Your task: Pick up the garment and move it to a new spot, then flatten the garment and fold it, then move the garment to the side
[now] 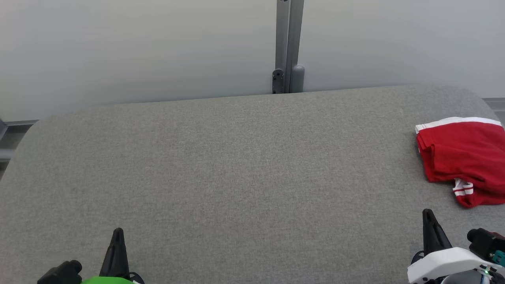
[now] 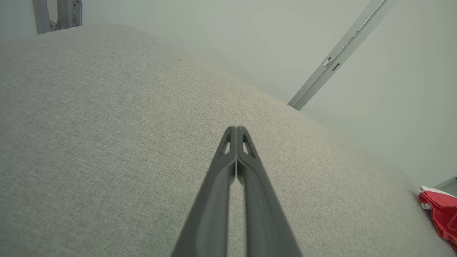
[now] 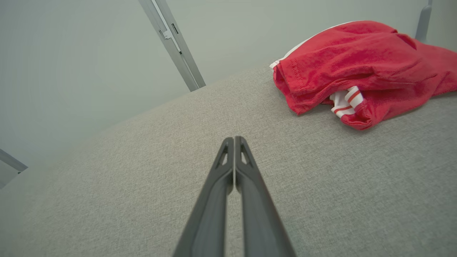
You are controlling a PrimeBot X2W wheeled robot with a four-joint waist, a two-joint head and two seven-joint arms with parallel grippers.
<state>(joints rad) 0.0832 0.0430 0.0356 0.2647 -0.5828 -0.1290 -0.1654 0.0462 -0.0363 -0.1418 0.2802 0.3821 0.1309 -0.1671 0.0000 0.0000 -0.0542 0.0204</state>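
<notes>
A red garment [image 1: 463, 157] with white striped trim lies folded at the right edge of the grey table [image 1: 236, 165]. The right wrist view has the garment [image 3: 360, 67] at its upper right; the left wrist view catches a corner of the garment [image 2: 442, 214] at its far right. My right gripper [image 1: 428, 215] is shut and empty, just in front of the garment and apart from it. Its closed tips [image 3: 234, 140] hover over bare cloth. My left gripper [image 1: 117, 232] is shut and empty at the lower left, its tips [image 2: 236, 130] over bare table.
A pale wall stands behind the table with a grey metal post [image 1: 288, 47] at the middle of the far edge. The table's far corners are rounded. A grey rail [image 1: 12, 130] shows past the left edge.
</notes>
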